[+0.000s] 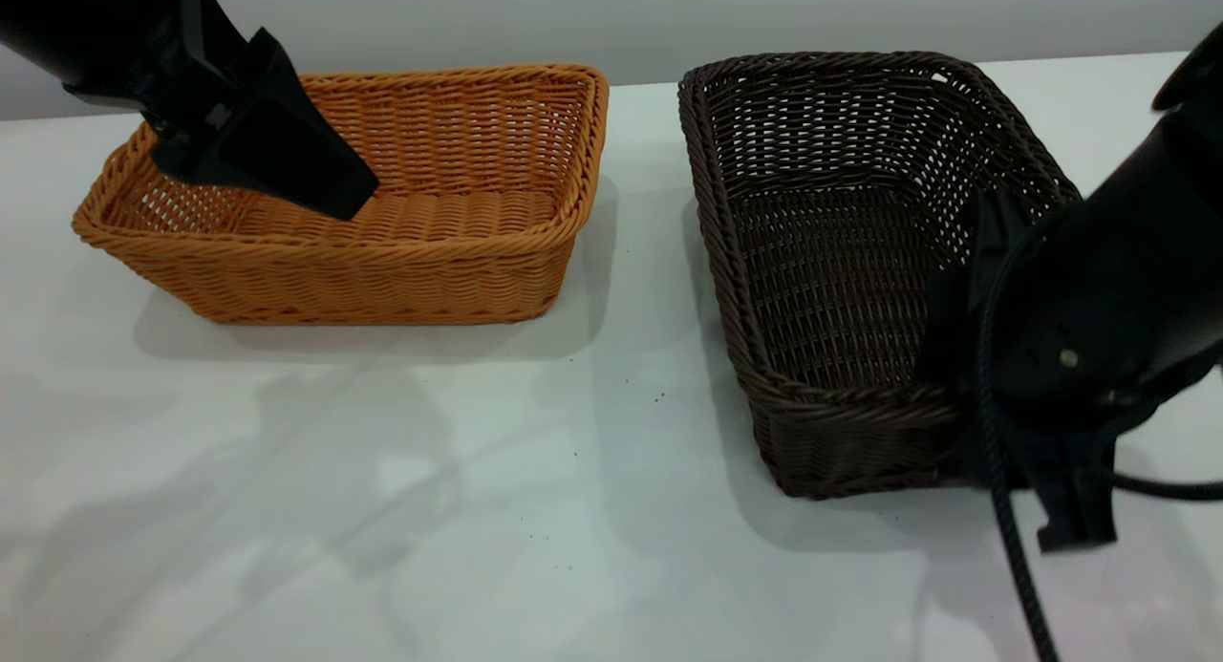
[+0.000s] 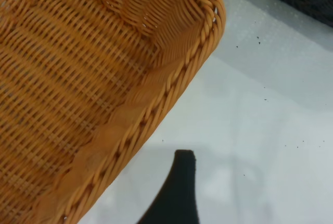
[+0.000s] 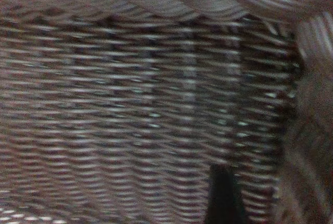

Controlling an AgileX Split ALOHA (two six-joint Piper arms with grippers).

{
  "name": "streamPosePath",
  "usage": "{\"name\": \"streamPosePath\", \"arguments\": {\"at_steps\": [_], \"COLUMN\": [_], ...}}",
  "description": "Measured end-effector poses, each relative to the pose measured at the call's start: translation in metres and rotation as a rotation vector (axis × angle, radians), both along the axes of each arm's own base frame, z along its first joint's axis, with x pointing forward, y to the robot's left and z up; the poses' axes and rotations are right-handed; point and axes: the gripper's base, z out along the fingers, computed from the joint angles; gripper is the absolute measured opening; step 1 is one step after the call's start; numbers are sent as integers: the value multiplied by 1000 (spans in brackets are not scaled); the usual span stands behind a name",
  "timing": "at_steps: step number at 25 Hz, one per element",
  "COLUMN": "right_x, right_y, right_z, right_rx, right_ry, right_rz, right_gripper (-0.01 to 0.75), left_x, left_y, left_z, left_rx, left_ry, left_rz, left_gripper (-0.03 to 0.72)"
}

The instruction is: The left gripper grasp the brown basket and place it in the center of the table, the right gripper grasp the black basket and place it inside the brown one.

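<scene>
The brown basket (image 1: 449, 251) stands on the white table (image 1: 573, 509) at the left rear. My left gripper (image 1: 334, 194) hangs over its left part. In the left wrist view one of its fingers (image 2: 179, 182) shows just outside the basket's braided rim (image 2: 171, 88), with no second finger in view, so it looks open and empty. The black basket (image 1: 822, 261) stands on the table at the right. My right gripper (image 1: 965, 375) is at its near right corner, straddling the near wall. One finger (image 3: 221, 195) is inside, apart from the wall (image 3: 307, 130). It looks open.
A strip of bare table (image 1: 640, 289) separates the two baskets. The right arm's black cable (image 1: 1013, 566) trails down over the table's front right. A grey wall (image 1: 669, 12) runs behind the table's far edge.
</scene>
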Motion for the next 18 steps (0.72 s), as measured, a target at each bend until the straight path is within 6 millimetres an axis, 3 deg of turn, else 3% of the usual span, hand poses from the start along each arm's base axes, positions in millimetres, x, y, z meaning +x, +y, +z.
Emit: {"name": "streamPosePath", "arguments": {"at_steps": [8,14,18], "right_x": [-5,-5,-6], "right_y": [4,4,5], "right_z": [-14,-15,-15], "right_rx": [24,31,34], "right_ry": [71,78,80], "right_rz": [27,27,44], "right_gripper": [409,213,208], "left_x": [0,0,0], "left_y": [0,-1,-1], "left_z": [0,1,1], "left_rx": [-4,-17,-16], "left_ry": [1,4,3], "left_rz": [2,11,9], "left_gripper": [681,681,681]}}
